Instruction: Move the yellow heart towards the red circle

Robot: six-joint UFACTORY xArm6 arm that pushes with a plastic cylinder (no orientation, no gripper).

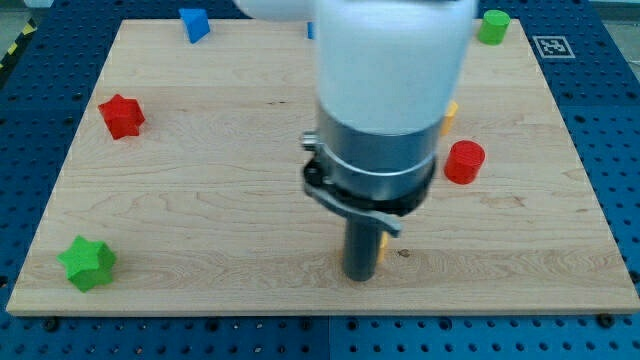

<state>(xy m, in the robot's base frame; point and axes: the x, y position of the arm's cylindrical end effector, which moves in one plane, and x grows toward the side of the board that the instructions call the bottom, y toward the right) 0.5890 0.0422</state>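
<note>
The red circle [464, 161] stands on the wooden board [200, 200] right of centre. My arm hangs over the middle of the board and hides much of it. My tip [360, 278] rests on the board near the view's bottom centre. A small sliver of a yellow block [383, 248] shows right against the rod's right side; its shape is hidden. Another yellow block [450, 115] peeks out at the arm's right edge, above and left of the red circle; its shape is also hidden.
A red star [121, 116] lies at the left, a green star [87, 263] at the bottom left. A blue block [194, 24] sits at the top left and a green circle [493, 27] at the top right. A blue sliver [311, 30] shows beside the arm at the top.
</note>
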